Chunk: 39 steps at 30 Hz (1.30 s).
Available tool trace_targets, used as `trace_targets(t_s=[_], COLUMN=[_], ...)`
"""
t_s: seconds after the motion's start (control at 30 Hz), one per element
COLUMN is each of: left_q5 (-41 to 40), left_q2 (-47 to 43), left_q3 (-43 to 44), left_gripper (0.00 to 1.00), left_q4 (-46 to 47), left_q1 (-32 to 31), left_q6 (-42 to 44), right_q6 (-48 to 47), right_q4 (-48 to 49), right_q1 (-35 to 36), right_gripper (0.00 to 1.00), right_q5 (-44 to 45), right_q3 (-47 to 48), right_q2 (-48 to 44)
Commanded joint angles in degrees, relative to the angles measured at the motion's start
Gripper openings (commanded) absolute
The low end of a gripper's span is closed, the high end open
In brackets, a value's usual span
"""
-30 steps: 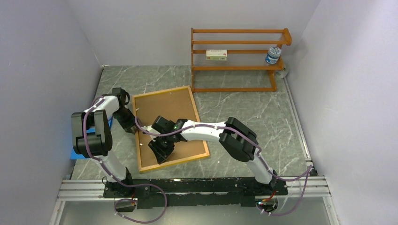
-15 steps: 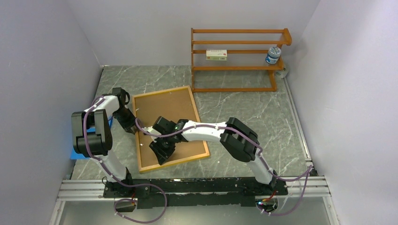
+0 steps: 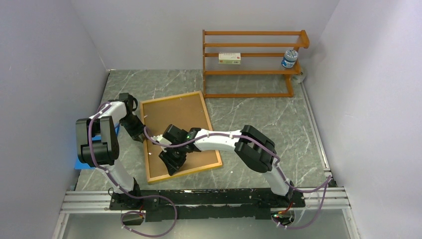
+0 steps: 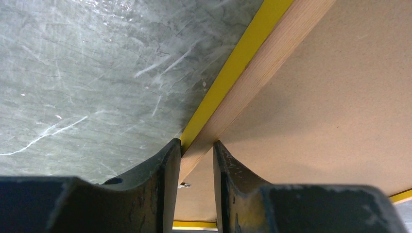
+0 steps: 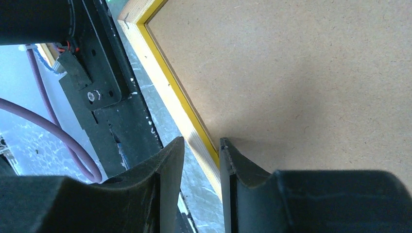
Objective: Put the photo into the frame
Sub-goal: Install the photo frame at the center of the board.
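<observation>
The frame (image 3: 171,97) lies face down on the table, wood-coloured back up, with the brown backing board (image 3: 176,119) inside it. The photo is hidden. My left gripper (image 3: 141,135) is shut on the frame's left rail; in the left wrist view (image 4: 197,148) the wood rail (image 4: 252,63) runs between the fingers, its yellow face below. My right gripper (image 3: 171,163) hovers over the frame's near-left part. In the right wrist view (image 5: 201,143) its fingers stand narrowly apart over the rail (image 5: 160,82), one on the board side (image 5: 291,73), holding nothing.
An orange-brown shelf rack (image 3: 249,64) stands at the back right with a small box (image 3: 229,58) and a bottle (image 3: 289,58) on it. A blue sheet (image 3: 78,163) lies by the left arm. Walls close in on three sides.
My right gripper has crept slightly toward the near edge over the frame. The left arm and the frame have not visibly moved.
</observation>
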Motion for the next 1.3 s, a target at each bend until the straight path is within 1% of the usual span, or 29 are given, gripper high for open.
trace_targets(t_s=[0.0,0.37,0.47,0.63,0.7,0.73,0.77,0.9,1.03,1.17,1.27], left_q5=[-1.3,-2.3,-2.5,-2.6,-2.3,-2.2,-1.9,-0.3,1.5,2.7,4.9], left_q2=[1.5,2.0,2.4,2.9,2.9,2.7,2.6,1.2,-1.5,-3.9,-5.0], left_q3=[-0.2,0.8,1.2,1.7,1.8,1.8,1.8,1.6,1.2,0.4,-0.8], left_gripper=[0.34,0.35,0.35,0.35,0.35,0.35,0.35,0.4,0.47,0.55,0.58], left_q4=[0.2,-0.5,-0.7,-1.0,-1.0,-1.0,-0.9,-0.7,0.2,1.2,2.0], left_q1=[0.1,0.1,0.1,0.5,0.8,0.8,0.9,1.2,1.3,1.2,1.3], left_q6=[-0.5,0.1,0.4,0.6,0.7,0.8,0.9,0.5,0.4,0.3,-0.2], right_q6=[-2.7,-10.8,-11.5,-11.6,-13.1,-13.0,-12.8,-8.0,-1.9,5.0,10.1], right_q4=[-8.9,-18.5,-19.8,-20.6,-20.6,-20.4,-20.1,-16.1,-10.3,-4.4,-1.8], right_q1=[1.2,1.2,1.2,1.5,1.6,1.6,1.6,1.7,1.1,0.1,-1.1], right_gripper=[0.37,0.37,0.36,0.24,0.23,0.23,0.26,0.44,0.5,0.52,0.55], right_q5=[0.3,0.2,0.1,0.6,1.4,1.9,2.6,10.1,18.2,25.7,32.9], right_q3=[-1.9,2.7,3.3,3.2,3.0,2.8,2.7,2.1,0.9,-1.9,-4.8], right_q2=[0.2,2.8,2.9,3.0,2.7,2.4,1.9,-1.7,-6.3,-10.9,-14.9])
